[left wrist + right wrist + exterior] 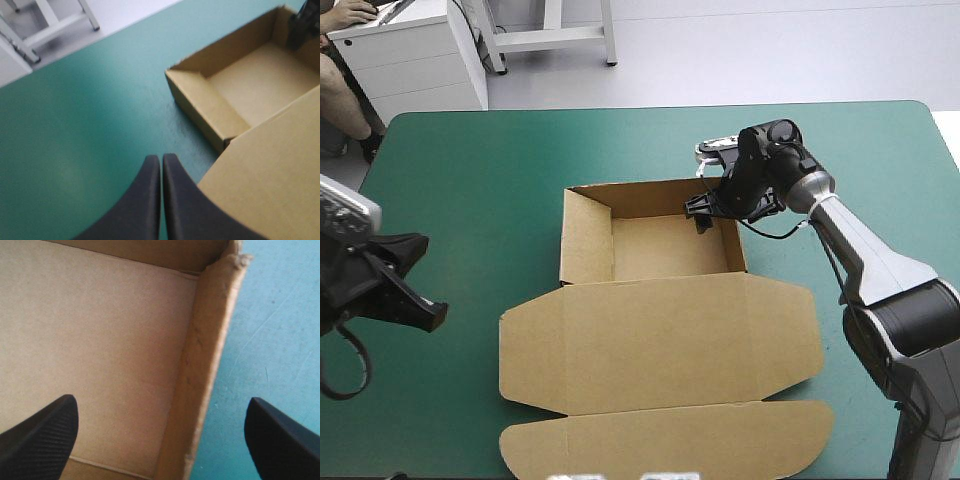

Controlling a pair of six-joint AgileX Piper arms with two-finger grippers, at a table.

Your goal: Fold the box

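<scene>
Spread wide, right hand (161,401) straddles 1 wall of the box (660,340) and should grip squarely; left hand (161,159), pinched together, is moving.

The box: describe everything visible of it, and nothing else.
The box is one cut sheet of plain brown board lying mid-table on the teal-green cover. Its far part is an open tray with raised walls; the lid and its rounded flap lie flat toward the near edge. The right gripper, fingers open, straddles the tray's right wall near the far corner, one finger inside; contact cannot be told.
</scene>
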